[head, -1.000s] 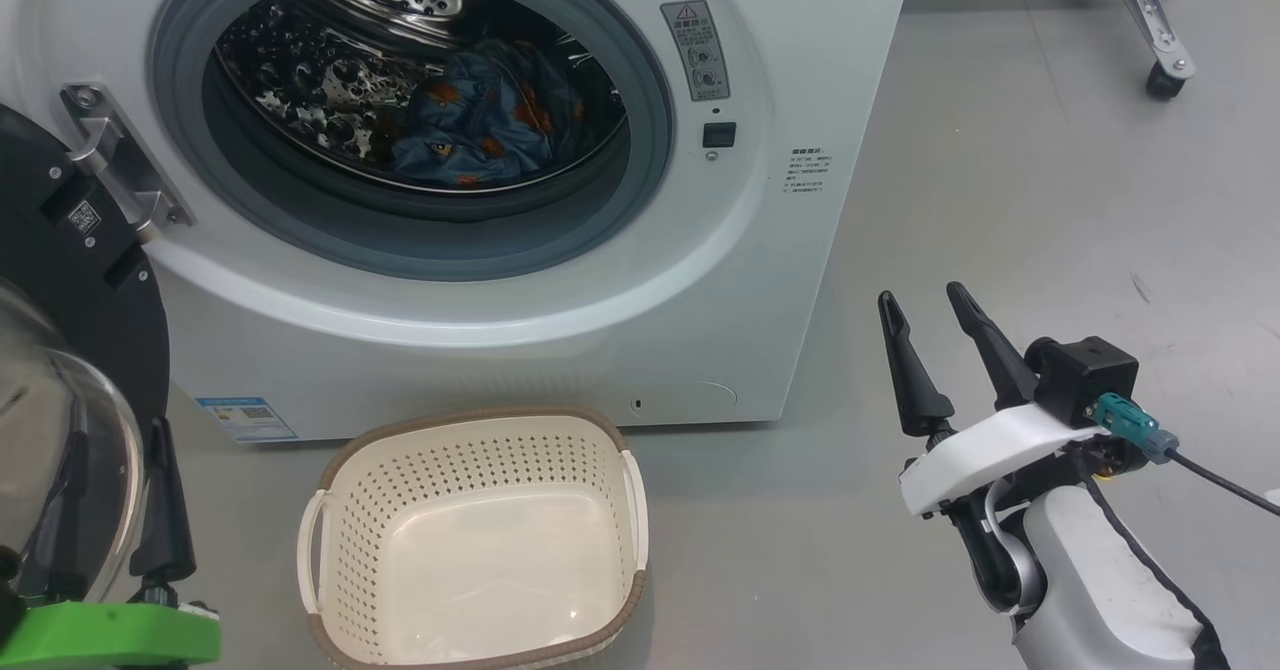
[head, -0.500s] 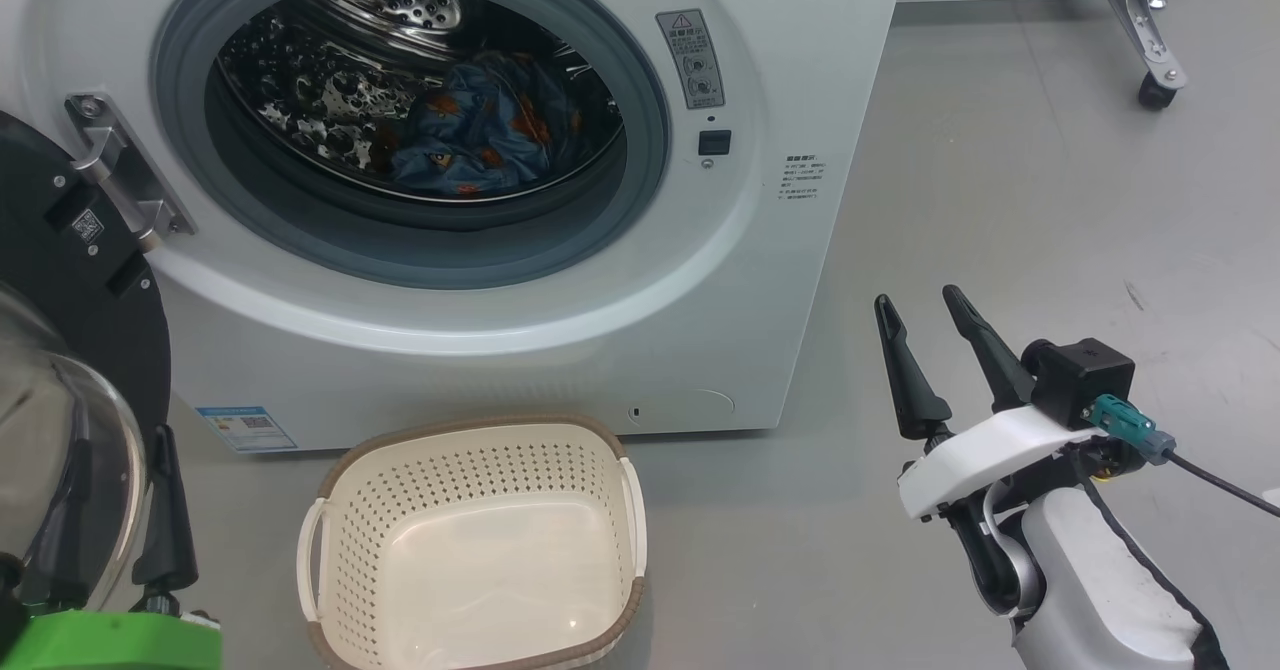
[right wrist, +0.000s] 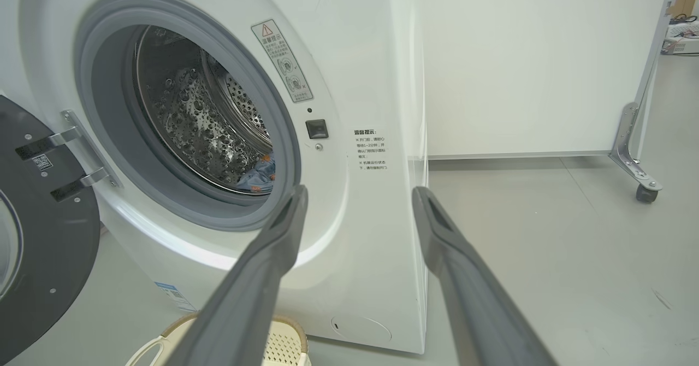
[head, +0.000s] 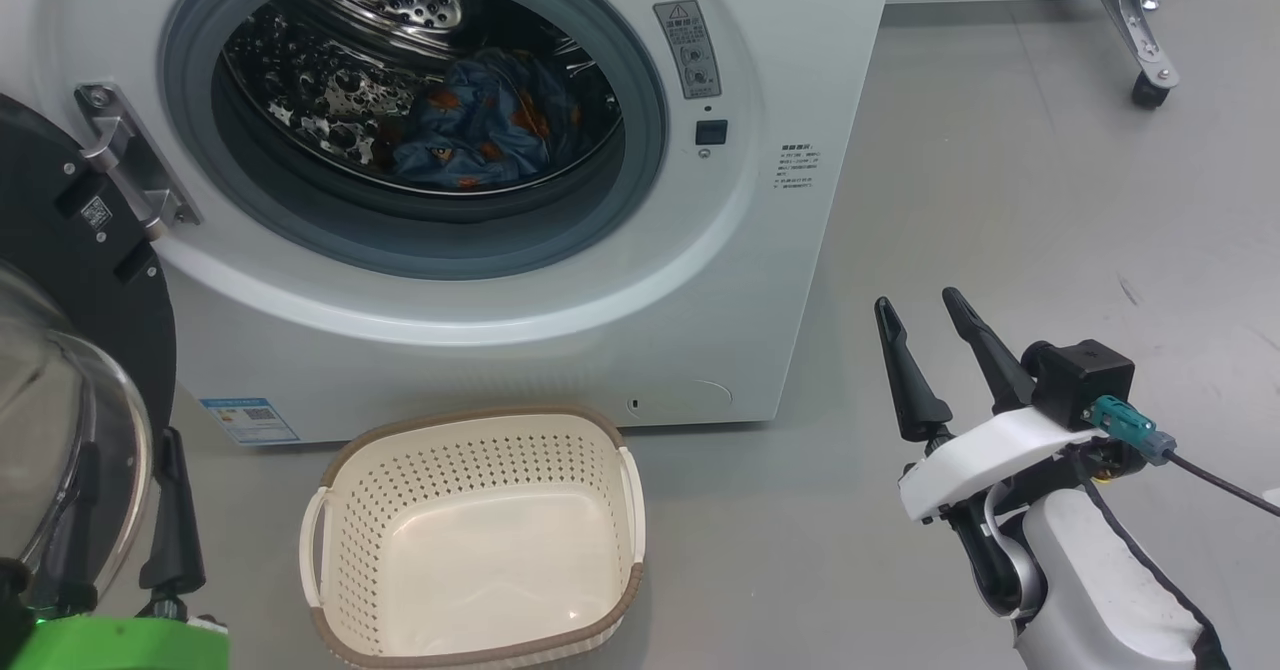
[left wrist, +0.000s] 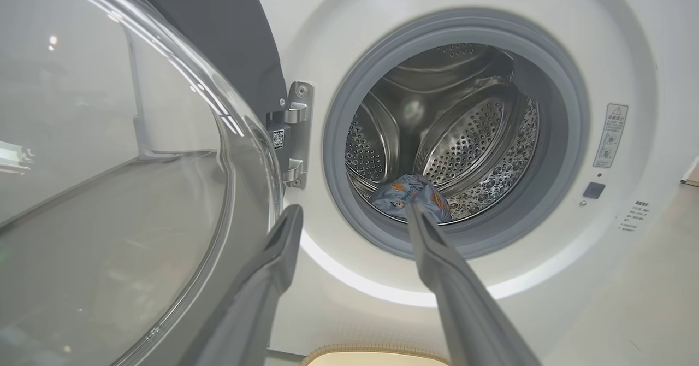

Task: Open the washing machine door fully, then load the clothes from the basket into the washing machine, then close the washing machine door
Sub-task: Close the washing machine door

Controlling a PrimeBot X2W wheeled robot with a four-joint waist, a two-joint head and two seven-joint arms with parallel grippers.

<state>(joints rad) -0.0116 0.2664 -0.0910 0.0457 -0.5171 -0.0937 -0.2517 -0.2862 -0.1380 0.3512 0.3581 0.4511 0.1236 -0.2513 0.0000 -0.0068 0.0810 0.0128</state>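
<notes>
One garment, the clothes [head: 480,120]: we find it bunched low in the steel drum [head: 330,80] of the washing machine [head: 500,350], behind the grey seal [head: 645,100], with no clear long axis.

One washing machine door [head: 70,250]: swung out on its hinge [head: 125,160] at the machine's left, black rim on edge, glass bowl [left wrist: 109,164] bulging toward us.

One basket [head: 400,490]: on the floor [head: 1000,200] just before the machine, mouth up, bare bottom showing.

Left gripper [left wrist: 352,210]: fingers spread wide, gripping nothing, just beside the bowl, pointing at the drum mouth.

Right gripper [head: 918,300]: fingers likewise wide and unladen, over open floor right of the machine, well apart from it. We note that this floor runs back to a caster [head: 1145,90].
</notes>
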